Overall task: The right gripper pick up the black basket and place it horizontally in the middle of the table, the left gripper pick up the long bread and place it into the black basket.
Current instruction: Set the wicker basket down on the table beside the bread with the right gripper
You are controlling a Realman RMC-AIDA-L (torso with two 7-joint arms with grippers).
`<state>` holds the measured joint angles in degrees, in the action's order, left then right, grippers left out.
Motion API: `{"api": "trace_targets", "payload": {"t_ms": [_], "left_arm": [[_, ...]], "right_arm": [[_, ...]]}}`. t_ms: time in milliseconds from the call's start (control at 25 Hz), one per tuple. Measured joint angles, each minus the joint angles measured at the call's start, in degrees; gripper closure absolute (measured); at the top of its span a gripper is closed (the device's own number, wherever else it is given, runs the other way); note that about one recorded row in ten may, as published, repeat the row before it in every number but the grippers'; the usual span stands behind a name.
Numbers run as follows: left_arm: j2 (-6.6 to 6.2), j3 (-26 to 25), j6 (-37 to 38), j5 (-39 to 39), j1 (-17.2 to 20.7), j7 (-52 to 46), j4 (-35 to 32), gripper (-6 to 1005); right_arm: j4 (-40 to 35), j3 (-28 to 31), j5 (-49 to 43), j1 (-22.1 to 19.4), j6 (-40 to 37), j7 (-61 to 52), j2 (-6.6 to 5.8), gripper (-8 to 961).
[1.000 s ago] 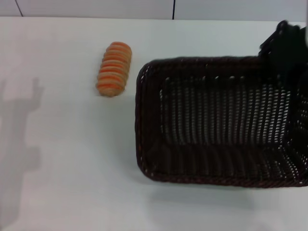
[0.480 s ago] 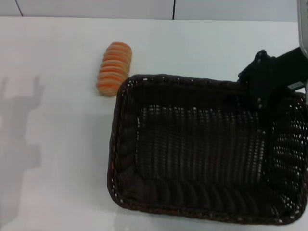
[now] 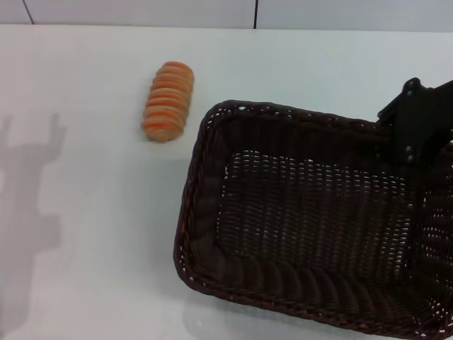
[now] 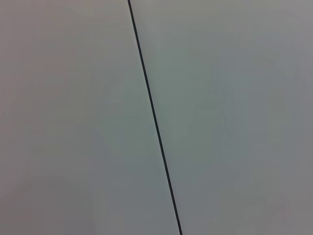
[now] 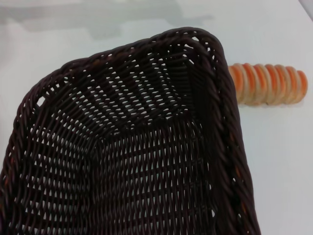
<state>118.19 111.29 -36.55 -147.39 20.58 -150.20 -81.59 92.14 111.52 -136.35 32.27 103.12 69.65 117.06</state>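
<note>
The black basket point(image 3: 304, 212) is a large dark woven basket at the right of the white table point(image 3: 85, 283), tilted and running off the right and bottom edges of the head view. My right gripper point(image 3: 417, 131) is shut on its far right rim. The long bread point(image 3: 168, 100), orange-brown with pale ridges, lies on the table just beyond the basket's far left corner, apart from it. The right wrist view looks into the basket point(image 5: 137, 147) with the bread point(image 5: 268, 84) outside its corner. My left gripper is out of view.
A shadow of the left arm point(image 3: 32, 184) falls on the table's left side. The table's far edge meets a grey wall with a dark seam point(image 3: 255, 13). The left wrist view shows only a pale surface with a black line point(image 4: 154, 117).
The basket, held by my right gripper, swung left and toward the camera, then shifted back right a little and turned. The bread has not moved.
</note>
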Motion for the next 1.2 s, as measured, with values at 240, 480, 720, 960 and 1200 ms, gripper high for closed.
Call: {"api": "trace_targets", "payload": {"t_ms": [240,480,720,960,1200], "left_arm": [[0.05,0.13,-0.25,-0.01,1.02,-0.01,-0.42,143],[0.09,0.15,-0.30,0.00,1.42,-0.01,-0.60,144],[-0.04,0.15,-0.51,0.00,2.07,0.00,-0.61,144],[-0.07,0.07,-1.12,0.00,2.88,0.00,-0.68,144],[-0.15,-0.37,-1.24,0.03,3.28,0.00,-0.68,143]], "right_arm": [[-0.79,1.35,-1.47,0.26,0.60,0.29,-0.22,809],[-3.55,1.45,-1.42,2.20,0.66,0.21,-0.24,808],[-4.89,0.31,0.10,4.35,0.81,2.86,0.21,804],[-8.59,-0.28,-1.03,7.62,0.15,4.18,-0.01,801],[-9.52,-2.71,-4.39,8.45,-2.47,1.97,0.54,797]]}}
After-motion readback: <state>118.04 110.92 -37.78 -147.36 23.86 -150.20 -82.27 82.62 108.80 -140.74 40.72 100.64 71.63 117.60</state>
